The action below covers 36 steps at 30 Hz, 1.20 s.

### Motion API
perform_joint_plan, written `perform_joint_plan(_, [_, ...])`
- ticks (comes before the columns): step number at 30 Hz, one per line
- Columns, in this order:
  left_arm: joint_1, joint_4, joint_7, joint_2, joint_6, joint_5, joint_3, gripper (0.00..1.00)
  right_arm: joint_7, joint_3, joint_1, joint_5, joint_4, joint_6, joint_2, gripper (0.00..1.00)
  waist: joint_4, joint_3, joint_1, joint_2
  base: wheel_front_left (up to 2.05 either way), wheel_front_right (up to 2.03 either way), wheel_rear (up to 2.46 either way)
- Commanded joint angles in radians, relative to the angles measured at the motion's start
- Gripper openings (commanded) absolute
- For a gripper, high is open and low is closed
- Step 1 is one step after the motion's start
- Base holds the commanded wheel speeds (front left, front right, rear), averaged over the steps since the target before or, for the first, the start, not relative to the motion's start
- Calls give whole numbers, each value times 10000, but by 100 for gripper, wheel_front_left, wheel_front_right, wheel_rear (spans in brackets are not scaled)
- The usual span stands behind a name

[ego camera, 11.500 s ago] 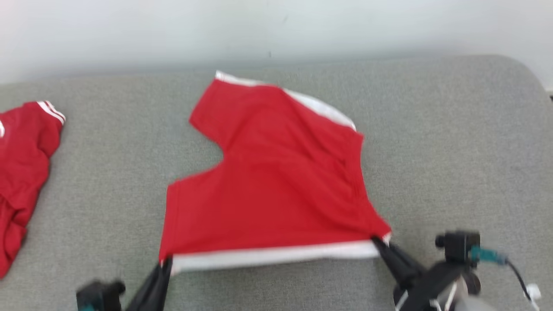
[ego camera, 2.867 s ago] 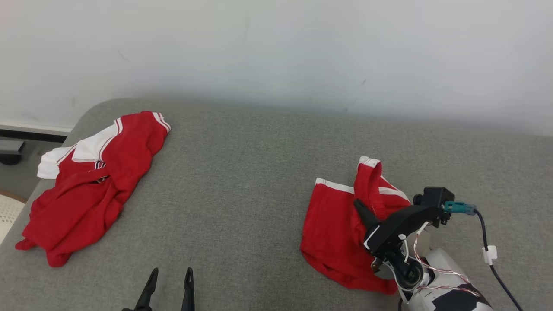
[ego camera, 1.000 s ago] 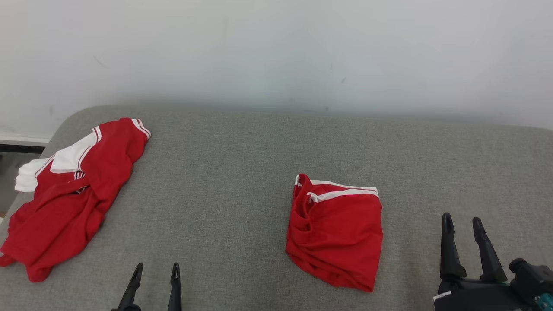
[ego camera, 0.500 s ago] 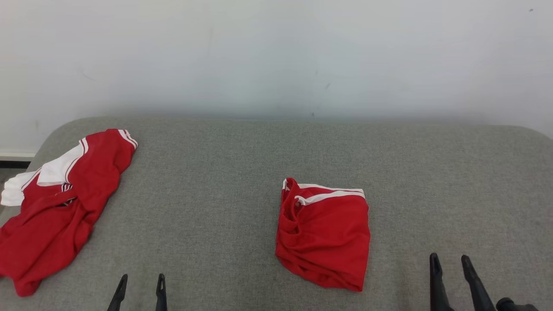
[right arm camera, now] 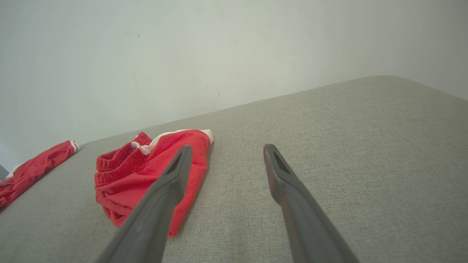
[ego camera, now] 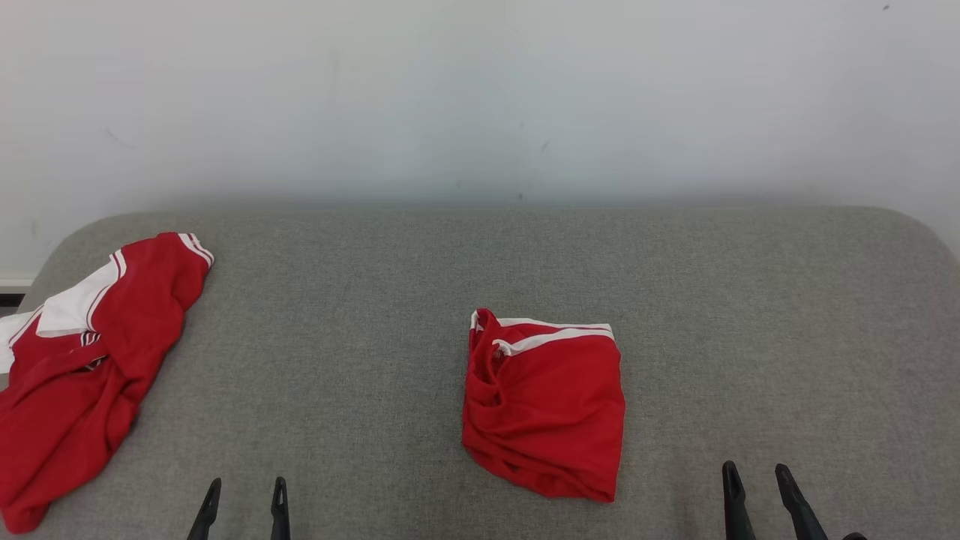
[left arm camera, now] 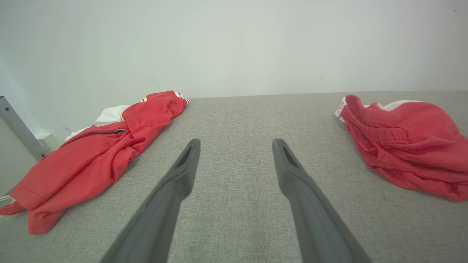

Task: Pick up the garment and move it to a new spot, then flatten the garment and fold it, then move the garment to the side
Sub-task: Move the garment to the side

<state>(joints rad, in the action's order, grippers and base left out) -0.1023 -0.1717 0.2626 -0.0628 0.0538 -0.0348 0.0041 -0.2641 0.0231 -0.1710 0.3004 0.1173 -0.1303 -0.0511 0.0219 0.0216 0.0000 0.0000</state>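
Soft, even, bright light fills all three views. The pale wall (ego camera: 480,90) dims to a grey band where it meets the grey fabric surface (ego camera: 360,300). The folded red garment (ego camera: 547,405) casts only a thin shadow along its edge. The head view is sharp. In the wrist views the wide lens stretches the edges, and the left pincer (left arm camera: 236,144) and right pincer (right arm camera: 225,148) loom large and slightly soft.

Bare indoor room, exact kind unclear: plain white wall (ego camera: 480,90), wide grey upholstered surface (ego camera: 360,300), red garment (ego camera: 544,409) atop.
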Motion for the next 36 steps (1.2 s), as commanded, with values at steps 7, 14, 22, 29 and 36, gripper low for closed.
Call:
perform_joint_plan(7, [-32,-58,30,26,65,111,6,100,-2,-68,-76,-3,93,-12,6,100,60,-4,0,0,0,0,0])
perform_joint_plan(14, [-1,-122,30,43,34,119,-22,100,-2,-47,-64,-9,124,-12,6,100,84,-5,0,0,0,0,0])
perform_joint_plan(22, [-5,-121,30,54,6,144,-24,100,-2,-22,-29,-122,93,-12,7,100,92,-23,0,0,0,0,0])
perform_joint_plan(29, [-25,-120,30,64,20,90,6,100,-2,-29,-31,-127,138,-12,5,100,108,-14,0,0,0,0,0])
perform_joint_plan(36, [-79,-111,30,63,53,118,33,100,-2,-8,-68,-200,148,-12,9,100,110,26,0,0,0,0,0])
